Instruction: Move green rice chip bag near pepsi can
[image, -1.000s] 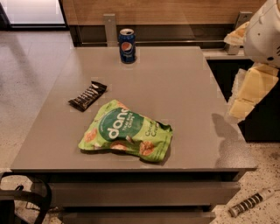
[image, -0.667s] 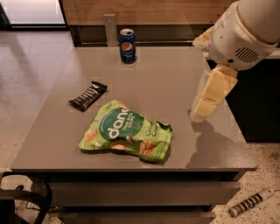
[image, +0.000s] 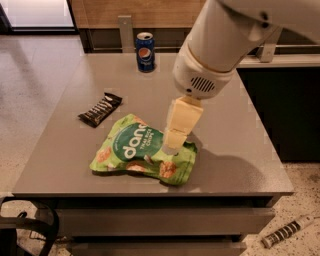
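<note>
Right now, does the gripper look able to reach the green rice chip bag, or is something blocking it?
Probably yes. The gripper hangs directly over the green rice chip bag, with nothing between them. The snack bar and the pepsi can sit well apart from it.

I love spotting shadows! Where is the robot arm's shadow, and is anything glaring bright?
Camera view: the arm throws a soft dark shadow on the grey table, just right of the green rice chip bag; the gripper hangs over the bag's right part; the brightest glare is a washed-out white patch in the top left corner, beyond the table.
</note>
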